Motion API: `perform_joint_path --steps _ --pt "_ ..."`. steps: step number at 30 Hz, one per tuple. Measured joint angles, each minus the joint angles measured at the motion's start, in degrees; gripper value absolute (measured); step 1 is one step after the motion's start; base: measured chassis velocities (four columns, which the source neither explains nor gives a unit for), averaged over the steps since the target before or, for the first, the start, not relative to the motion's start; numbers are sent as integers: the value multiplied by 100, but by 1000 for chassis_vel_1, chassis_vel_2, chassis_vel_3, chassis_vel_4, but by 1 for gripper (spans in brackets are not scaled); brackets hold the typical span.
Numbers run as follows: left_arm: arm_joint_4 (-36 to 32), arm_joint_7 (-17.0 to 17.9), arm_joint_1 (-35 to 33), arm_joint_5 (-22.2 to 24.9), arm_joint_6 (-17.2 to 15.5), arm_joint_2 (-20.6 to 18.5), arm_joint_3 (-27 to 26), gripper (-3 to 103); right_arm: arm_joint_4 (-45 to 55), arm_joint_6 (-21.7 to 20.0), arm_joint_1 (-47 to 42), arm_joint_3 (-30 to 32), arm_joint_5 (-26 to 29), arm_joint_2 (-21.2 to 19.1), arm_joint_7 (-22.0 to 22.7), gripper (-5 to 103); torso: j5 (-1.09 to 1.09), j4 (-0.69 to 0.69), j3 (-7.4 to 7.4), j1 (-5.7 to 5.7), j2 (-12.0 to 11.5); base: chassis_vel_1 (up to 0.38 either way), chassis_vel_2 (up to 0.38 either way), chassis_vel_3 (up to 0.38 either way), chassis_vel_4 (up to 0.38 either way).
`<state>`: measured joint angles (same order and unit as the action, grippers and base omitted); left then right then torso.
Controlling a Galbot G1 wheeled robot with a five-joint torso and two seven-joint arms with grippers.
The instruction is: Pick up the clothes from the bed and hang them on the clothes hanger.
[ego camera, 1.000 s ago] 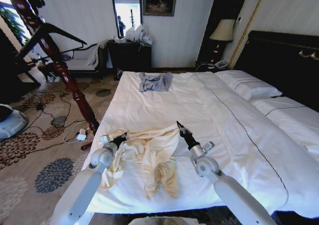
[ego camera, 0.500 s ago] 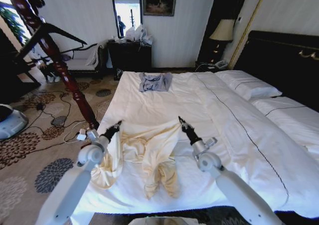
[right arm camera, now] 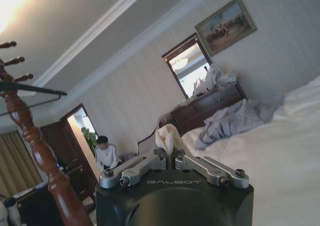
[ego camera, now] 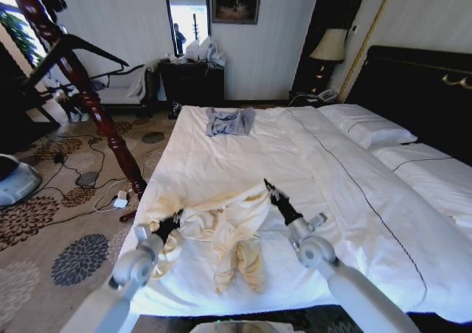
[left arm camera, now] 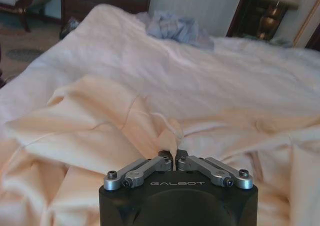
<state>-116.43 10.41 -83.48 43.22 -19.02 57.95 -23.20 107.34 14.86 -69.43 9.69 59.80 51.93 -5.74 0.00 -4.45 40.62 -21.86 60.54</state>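
Note:
The cream clothes [ego camera: 221,226] lie crumpled near the foot of the white bed [ego camera: 243,149]. My left gripper [ego camera: 175,216] is low at the garment's left side, shut on a fold of it [left arm camera: 165,141]. My right gripper [ego camera: 267,183] is at the garment's upper right corner, lifted a little, with a tuft of the cream fabric [right arm camera: 167,136] pinched between its shut fingers. The black clothes hanger [ego camera: 81,47] hangs high on a dark wooden stand [ego camera: 96,104] left of the bed. In the right wrist view the hanger [right arm camera: 30,89] is beside the stand's post.
A small grey-blue garment [ego camera: 228,121] lies at the far end of the bed. White pillows [ego camera: 369,127] and the black headboard [ego camera: 420,90] are on the right. Cables and a plug [ego camera: 118,200] litter the patterned carpet beside the stand. A dark dresser [ego camera: 193,82] stands at the back wall.
My left gripper has moved level back toward me with the fabric, from the bed's left edge to low over the garment. The right gripper has barely moved.

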Motion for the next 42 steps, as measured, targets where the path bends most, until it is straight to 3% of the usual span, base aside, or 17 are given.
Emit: perform_joint_path --steps 3,4,8,11,13,18,20,23,26,28,34,38,40,42 --pt "-138 88 -146 -15 -48 13 -27 2 -16 11 -17 -13 -51 44 -9 2 0 1 0 0 0 0 0 0 0" --pt "-226 143 -185 -5 -64 24 -50 12 -16 13 -18 -8 -55 72 -10 2 0 1 0 0 0 0 0 0 0" --pt "-450 235 -233 91 -127 24 -119 23 -57 24 -18 27 -58 114 -39 2 -1 0 0 0 0 0 0 0 0" --pt "-716 266 -348 133 -186 -19 -222 39 -113 34 -2 30 -75 120 -54 2 0 -1 1 -1 0 0 0 0 0" --pt "-801 267 -394 146 -208 -27 -256 39 -115 34 9 30 -75 121 -53 2 0 0 1 -1 0 0 0 0 0" --pt "-1091 268 -505 180 -337 17 -302 66 -194 35 109 25 -66 149 -27 2 0 0 1 -2 0 0 0 0 0" --pt "-1120 268 -496 188 -345 33 -296 66 -208 34 119 26 -65 155 -20 2 0 1 1 -2 0 0 0 0 0" --pt "-1179 311 -431 262 -366 76 -293 82 -214 35 126 33 -54 151 -5 2 0 0 1 -2 0 0 0 0 0" --pt "-1177 333 -403 285 -374 79 -293 87 -216 34 129 35 -49 134 -3 2 0 0 1 -2 0 0 0 0 0" --pt "-1144 339 -383 285 -375 79 -286 97 -222 34 158 35 -31 116 0 2 0 0 1 -2 0 0 0 0 0" --pt "-1154 248 -322 381 -287 155 -288 100 -254 33 250 16 13 105 4 2 -1 0 1 -2 0 0 0 0 0" --pt "-1214 5 -308 383 9 281 -308 100 -319 31 362 -54 29 132 23 2 0 1 1 -2 0 0 0 0 0" --pt "-1168 60 -267 320 35 337 -300 100 -328 31 369 -68 29 153 24 2 0 1 1 -2 0 0 0 0 0" --pt "-1053 335 -169 285 -76 425 -272 100 -340 31 364 -88 15 186 24 2 0 0 1 -2 0 0 0 0 0"
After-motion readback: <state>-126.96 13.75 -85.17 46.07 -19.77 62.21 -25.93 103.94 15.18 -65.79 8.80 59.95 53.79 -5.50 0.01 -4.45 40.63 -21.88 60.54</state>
